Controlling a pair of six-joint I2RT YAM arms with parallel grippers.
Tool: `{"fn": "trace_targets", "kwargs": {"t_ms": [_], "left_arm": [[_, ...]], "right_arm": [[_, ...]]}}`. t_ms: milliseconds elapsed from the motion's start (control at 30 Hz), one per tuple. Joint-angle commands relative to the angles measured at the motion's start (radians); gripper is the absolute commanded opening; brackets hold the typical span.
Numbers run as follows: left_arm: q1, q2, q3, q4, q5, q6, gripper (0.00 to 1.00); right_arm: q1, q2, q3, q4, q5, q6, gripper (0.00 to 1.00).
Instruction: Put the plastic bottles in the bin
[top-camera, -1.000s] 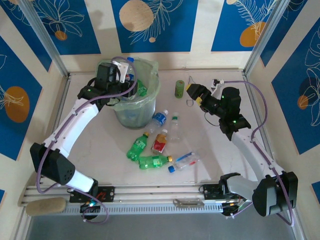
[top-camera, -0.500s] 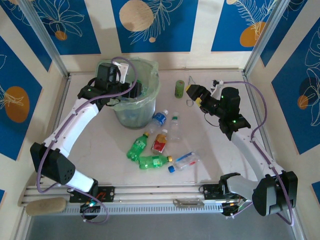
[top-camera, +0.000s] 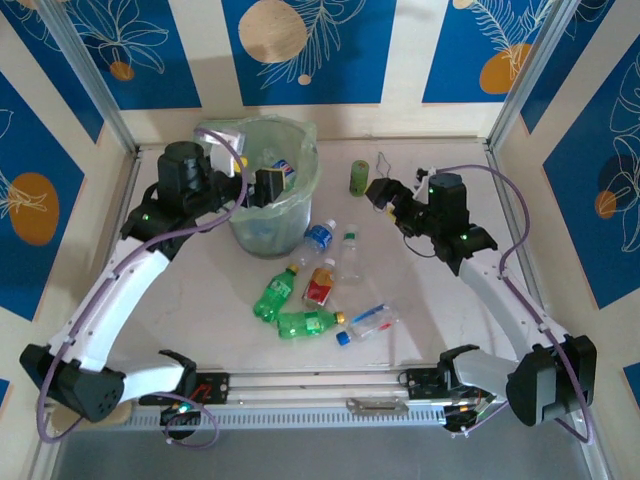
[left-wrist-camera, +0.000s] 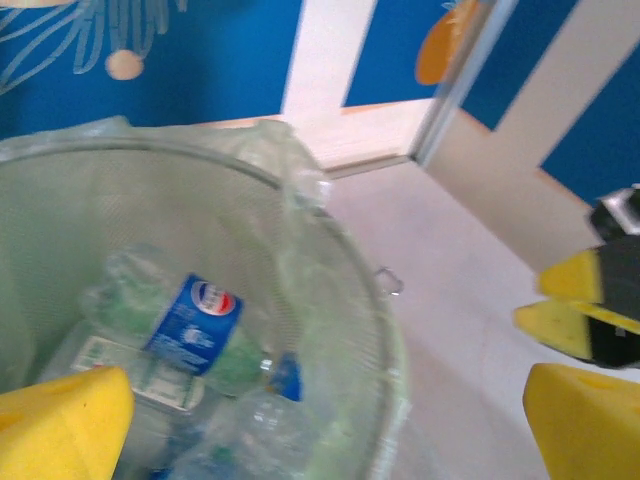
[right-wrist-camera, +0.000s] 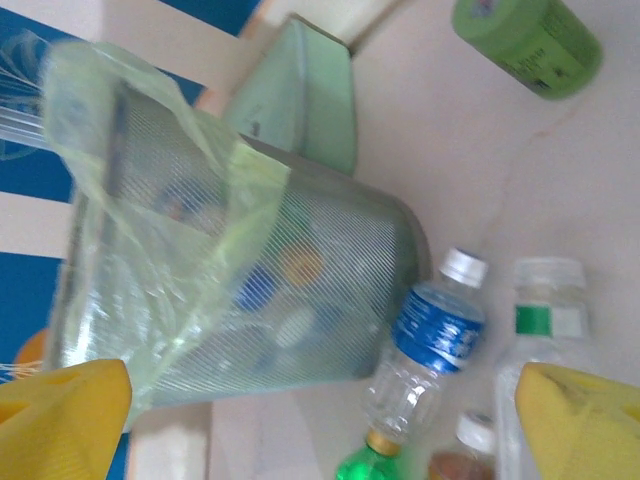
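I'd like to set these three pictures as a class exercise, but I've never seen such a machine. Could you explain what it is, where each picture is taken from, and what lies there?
These are two robot arms bolted at the near edge of a table. The wide picture comes from a fixed camera above and behind them. The other two come from a small camera on each wrist; the yellow shapes at their edges are that arm's own finger pads. Six loose plastic bottles lie on the table. The left end effector hangs over a pale-green bin with more inside, among them a blue-labelled bottle. The right end effector is near a short green cylinder. Both are open and hold nothing.
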Motion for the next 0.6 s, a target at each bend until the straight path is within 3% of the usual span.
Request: {"fn": "trace_targets", "kwargs": {"t_ms": [0,333,567], "left_arm": [[-0.053,-0.043,-0.071,0.095,0.061,-0.046,1.00],[-0.209,-0.020,-0.239,0.302,0.079,-0.095,1.00],[-0.251,-0.012,-0.307,0.372,0.024,-0.081,1.00]], "right_arm": [[0.049,-0.038,0.027,-0.246,0.135,-0.045,0.99],[0.163,-0.187,-0.107,-0.543,0.299,0.190,0.99],[0.260,-0.201,-0.199,-0.631,0.234,0.388,1.00]]}}
